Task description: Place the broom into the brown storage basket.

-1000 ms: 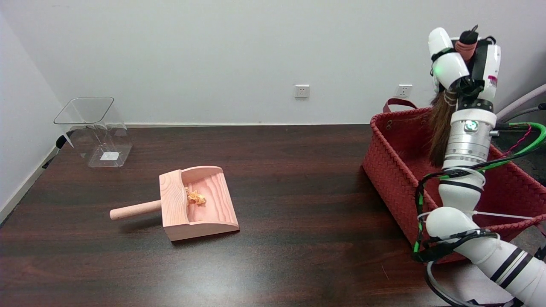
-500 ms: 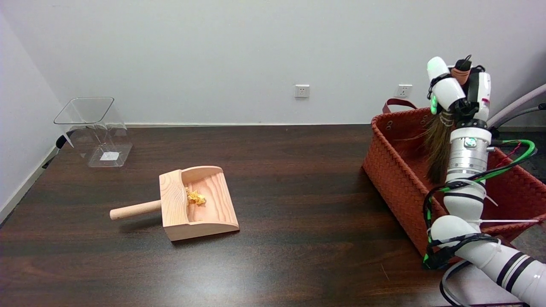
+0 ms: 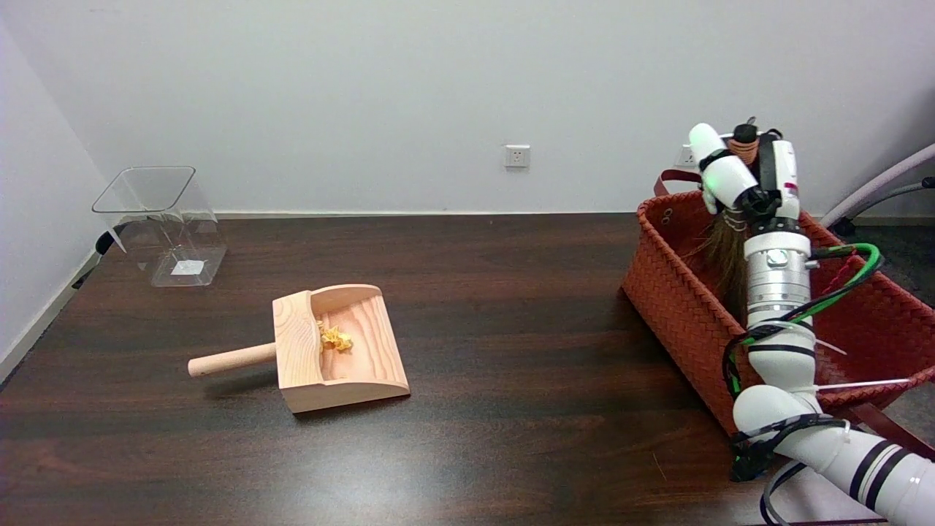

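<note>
My right hand (image 3: 746,177) is raised over the brown woven storage basket (image 3: 676,292) at the table's right edge. It grips the small broom upright by its handle. The broom's brown bristles (image 3: 723,252) hang down inside the basket, close to its left wall. The handle's dark tip (image 3: 744,134) sticks up above the fingers. My forearm hides the lower part of the bristles, so I cannot tell whether they touch the basket floor.
A wooden dustpan (image 3: 332,348) with yellow scraps in it lies left of centre, its handle pointing left. A clear plastic bin (image 3: 162,223) stands at the far left near the wall. Cables hang around my right arm.
My right hand has come down and shifted left with the broom. The bristles now hang deeper in the basket. The dustpan and clear bin have not moved.
</note>
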`<action>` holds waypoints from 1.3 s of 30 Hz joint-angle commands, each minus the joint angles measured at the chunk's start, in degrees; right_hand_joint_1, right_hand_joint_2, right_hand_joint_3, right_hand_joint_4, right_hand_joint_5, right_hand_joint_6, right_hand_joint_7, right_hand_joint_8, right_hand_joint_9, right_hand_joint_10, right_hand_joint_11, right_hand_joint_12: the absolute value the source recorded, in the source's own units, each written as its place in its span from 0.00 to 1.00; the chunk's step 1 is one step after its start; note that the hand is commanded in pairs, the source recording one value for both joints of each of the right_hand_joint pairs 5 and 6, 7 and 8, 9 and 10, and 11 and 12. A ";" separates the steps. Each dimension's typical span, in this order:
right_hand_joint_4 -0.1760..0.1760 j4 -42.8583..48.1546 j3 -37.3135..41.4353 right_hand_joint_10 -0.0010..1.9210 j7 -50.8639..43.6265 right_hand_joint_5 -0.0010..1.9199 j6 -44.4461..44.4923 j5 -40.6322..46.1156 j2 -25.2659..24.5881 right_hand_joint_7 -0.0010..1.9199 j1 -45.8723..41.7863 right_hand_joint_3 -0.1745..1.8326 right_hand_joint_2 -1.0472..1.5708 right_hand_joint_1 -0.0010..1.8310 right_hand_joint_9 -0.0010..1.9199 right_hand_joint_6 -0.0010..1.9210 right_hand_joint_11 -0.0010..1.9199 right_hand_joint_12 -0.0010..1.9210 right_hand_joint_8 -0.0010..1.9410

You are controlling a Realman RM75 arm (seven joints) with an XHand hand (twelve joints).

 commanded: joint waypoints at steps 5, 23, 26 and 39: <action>0.50 8.77 -2.77 1.00 -16.85 1.00 -9.16 -6.44 -1.38 1.00 0.02 0.22 1.00 0.44 1.00 1.00 1.00 1.00 0.99; 0.50 7.29 -4.48 1.00 -25.50 1.00 -8.67 -3.51 -3.26 1.00 -1.07 0.21 1.00 0.44 1.00 1.00 1.00 1.00 0.99; 0.50 6.13 -4.48 1.00 -25.50 1.00 -6.95 -2.83 -3.33 1.00 -1.26 0.21 1.00 0.44 1.00 1.00 1.00 1.00 0.99; 0.50 5.69 -4.00 0.45 -25.90 0.45 -5.58 -0.28 -3.41 0.77 -1.66 0.28 0.89 0.47 0.45 0.45 0.45 0.45 0.76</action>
